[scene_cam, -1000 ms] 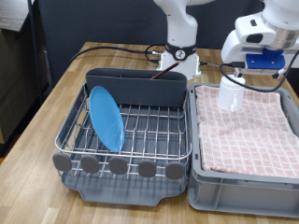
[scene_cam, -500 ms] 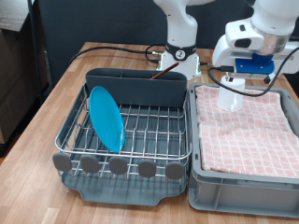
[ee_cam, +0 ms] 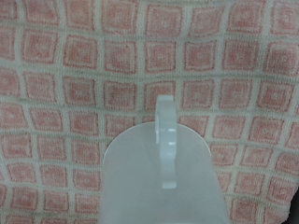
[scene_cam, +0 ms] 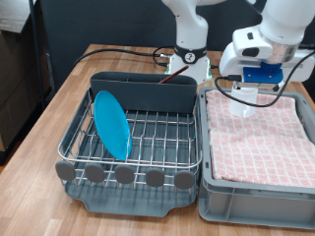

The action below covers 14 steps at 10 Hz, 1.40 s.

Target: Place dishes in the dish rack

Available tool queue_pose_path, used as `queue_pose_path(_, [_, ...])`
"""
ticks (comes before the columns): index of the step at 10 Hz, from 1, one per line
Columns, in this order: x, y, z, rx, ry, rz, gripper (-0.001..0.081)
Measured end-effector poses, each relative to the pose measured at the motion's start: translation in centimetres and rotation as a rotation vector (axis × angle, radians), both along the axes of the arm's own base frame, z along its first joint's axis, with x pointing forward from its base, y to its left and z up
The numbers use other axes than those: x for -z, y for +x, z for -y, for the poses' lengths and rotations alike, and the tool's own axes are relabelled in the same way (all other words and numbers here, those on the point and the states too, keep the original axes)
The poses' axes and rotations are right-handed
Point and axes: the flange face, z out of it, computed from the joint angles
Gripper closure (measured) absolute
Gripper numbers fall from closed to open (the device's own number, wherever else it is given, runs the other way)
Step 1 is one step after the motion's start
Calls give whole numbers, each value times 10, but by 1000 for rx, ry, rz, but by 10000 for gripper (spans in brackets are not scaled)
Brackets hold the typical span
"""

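Observation:
The blue plate (scene_cam: 111, 124) stands on edge in the left part of the dish rack (scene_cam: 133, 172). My gripper (scene_cam: 246, 90) hangs over the far end of the grey crate lined with pink checked cloth (scene_cam: 261, 138), at the exterior view's right. It is open at the white cup (scene_cam: 243, 99), which stands on the cloth. In the wrist view the cup (ee_cam: 140, 182) with its handle fills the lower middle, and the cloth (ee_cam: 56, 84) lies behind it. The fingers do not show there. The wooden spoon is in the rack's back compartment.
The rack's tall grey back compartment (scene_cam: 143, 90) stands at its far side. Black cables (scene_cam: 118, 54) run across the wooden table (scene_cam: 49, 108) behind the rack. The robot base (scene_cam: 189, 59) stands at the back.
My gripper has moved towards the exterior view's left, over the far end of the crate. The plate and rack have not moved.

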Motion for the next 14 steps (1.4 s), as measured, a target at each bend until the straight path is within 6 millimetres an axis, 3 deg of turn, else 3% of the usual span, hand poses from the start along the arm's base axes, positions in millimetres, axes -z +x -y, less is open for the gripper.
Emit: queue_pose_path(14, [66,-6,4,29,43,-58,3])
